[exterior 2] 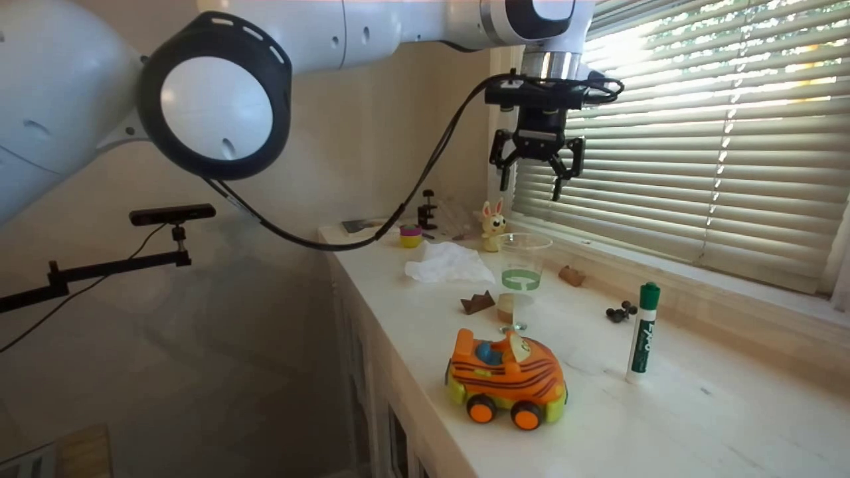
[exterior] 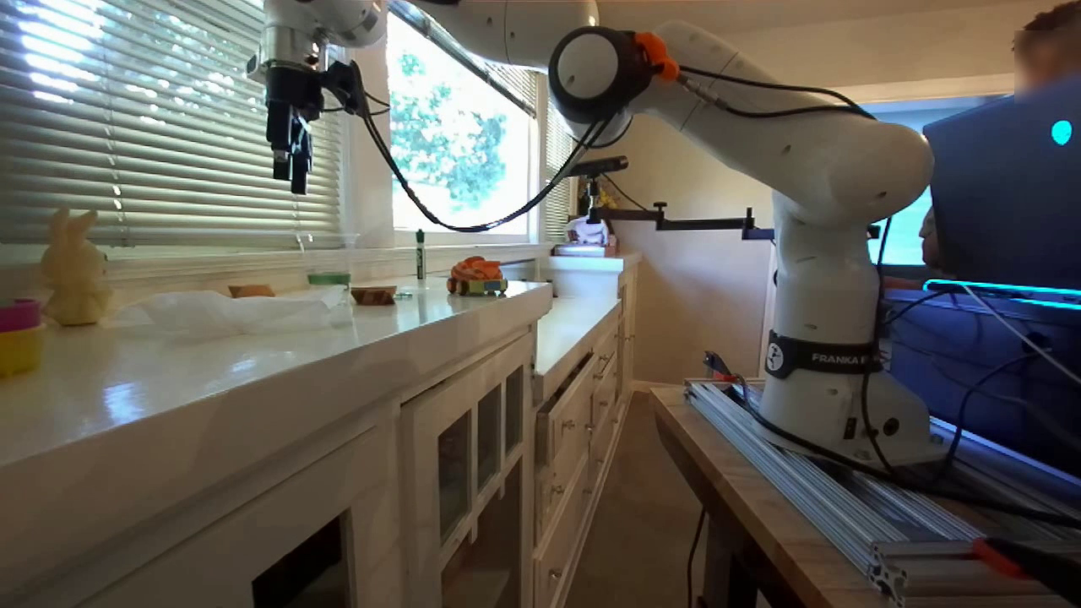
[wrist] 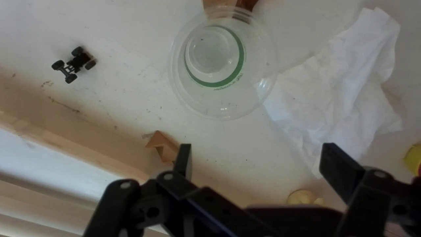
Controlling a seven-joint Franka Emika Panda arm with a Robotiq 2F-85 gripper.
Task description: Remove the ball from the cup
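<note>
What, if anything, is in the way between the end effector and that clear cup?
Nothing visible. The open end effector hangs above the counter, and the clear cup stands upright, uncovered in the wrist view. The crumpled white sheet lies beside it, not over it. I can't make out a ball inside.

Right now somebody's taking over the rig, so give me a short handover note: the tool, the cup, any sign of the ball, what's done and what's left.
Tool: open, holding nothing, raised above the white counter.
Cup: clear with a green band, upright on the counter, near the crumpled white paper.
Ball: can't be made out in any view; the wrist view looks down into the cup and shows none there.
Done: going by that, the ball looks to be out of the cup.
Left: probably just finding the ball to confirm.
</note>
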